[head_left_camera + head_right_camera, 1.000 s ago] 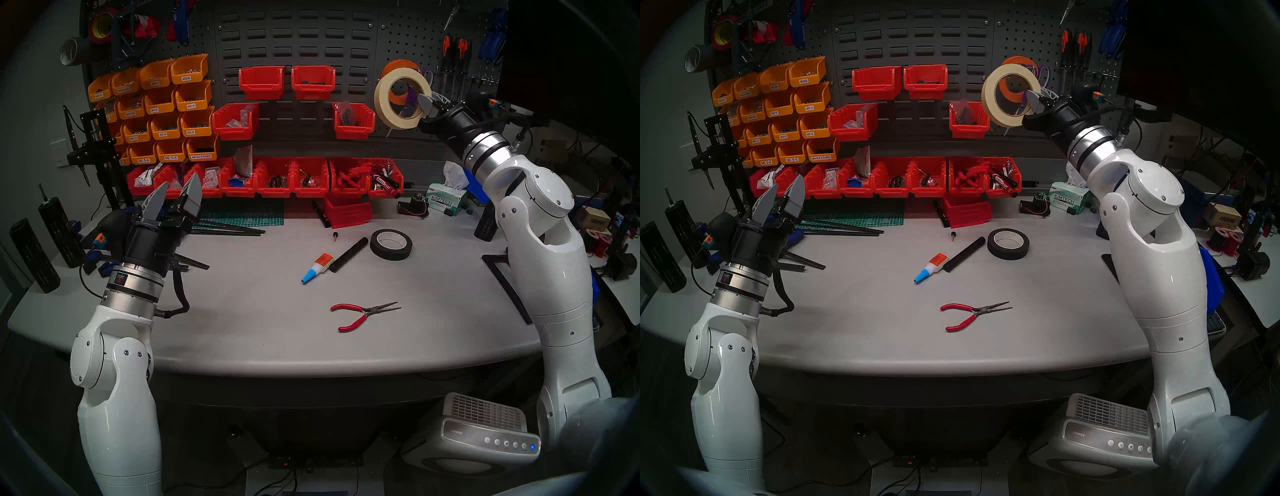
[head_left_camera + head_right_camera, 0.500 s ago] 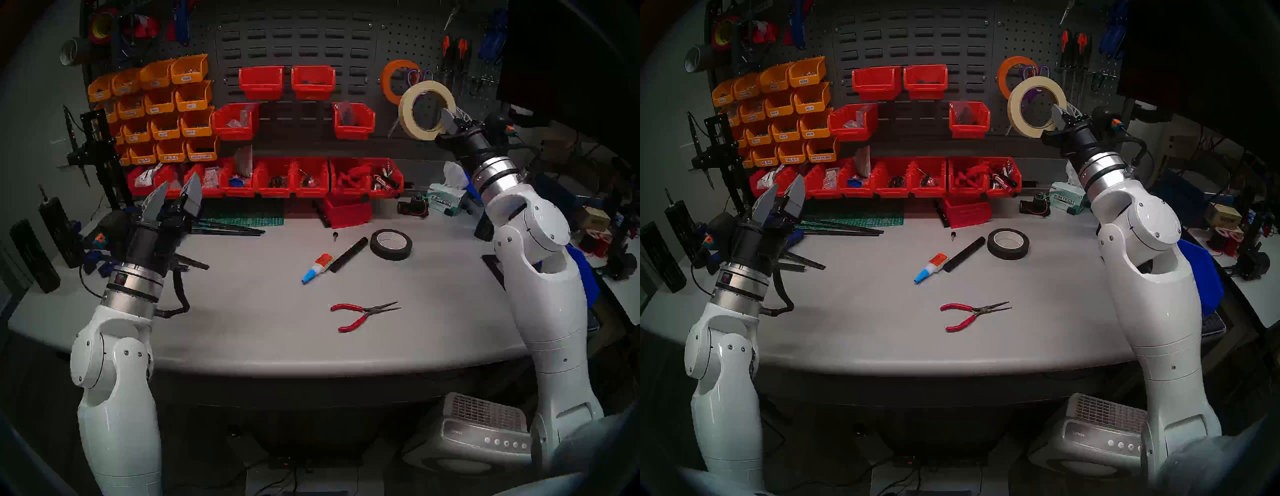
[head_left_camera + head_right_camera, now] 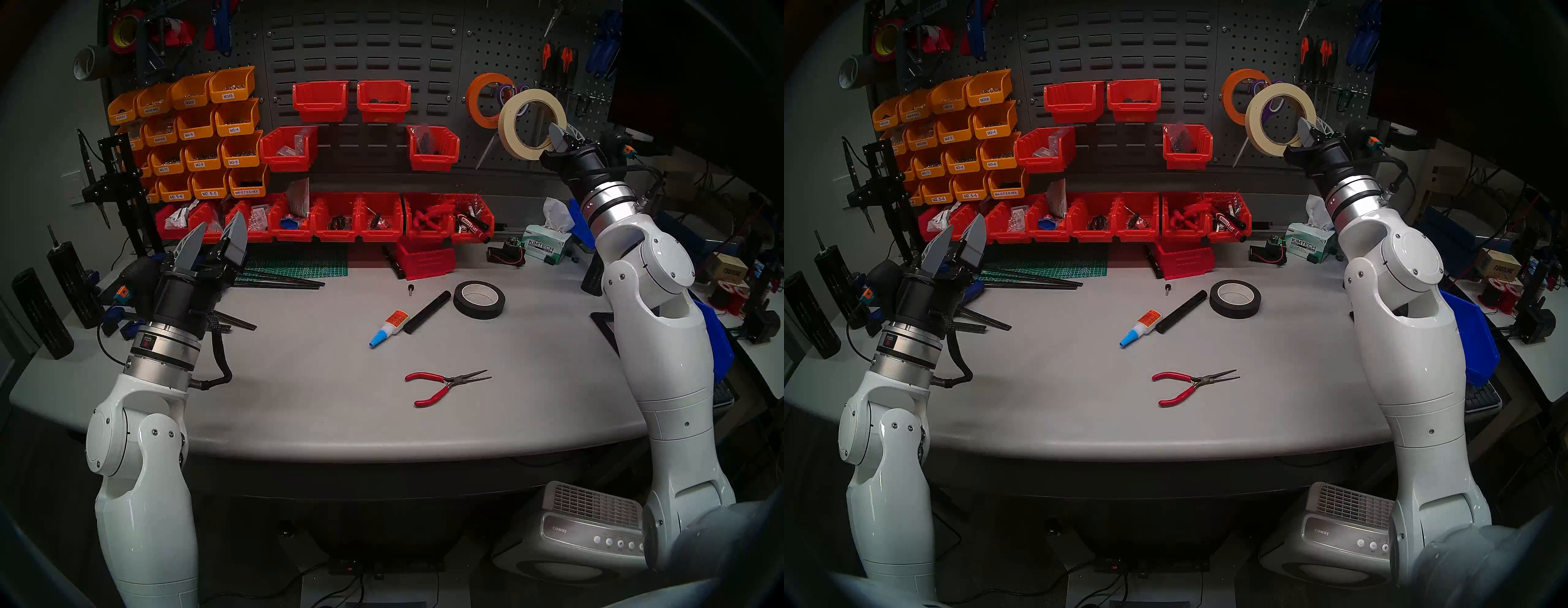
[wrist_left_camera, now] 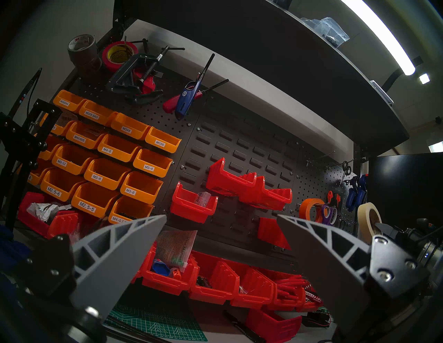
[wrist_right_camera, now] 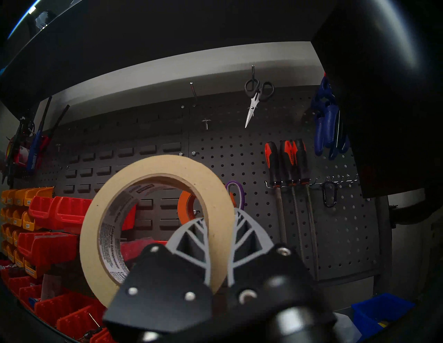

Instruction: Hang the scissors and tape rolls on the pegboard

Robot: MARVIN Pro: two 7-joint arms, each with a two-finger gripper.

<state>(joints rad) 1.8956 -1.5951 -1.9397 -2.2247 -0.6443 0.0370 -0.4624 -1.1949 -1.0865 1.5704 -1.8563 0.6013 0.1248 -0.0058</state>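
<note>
Cream masking-tape roll (image 3: 531, 124) was held upright in front of the pegboard (image 3: 500, 51), its band pinched between the fingers of the right gripper (image 5: 219, 249), one finger inside the ring and one outside. Whether the roll touched the board or any hook could not be told. Orange roll (image 3: 478, 94) already hung on the board just left of the cream one, with the scissors (image 4: 329, 213) beside it; the cream ring overlapped their purple handles in the head views, and only a silver blade tip (image 3: 485, 153) showed below. Bare perforated panel lay under and right of the held roll, bounded by the hanging files (image 5: 286, 162). Left gripper (image 3: 217, 240) hung near the bench's left edge, jaws wide, nothing between them.
</note>
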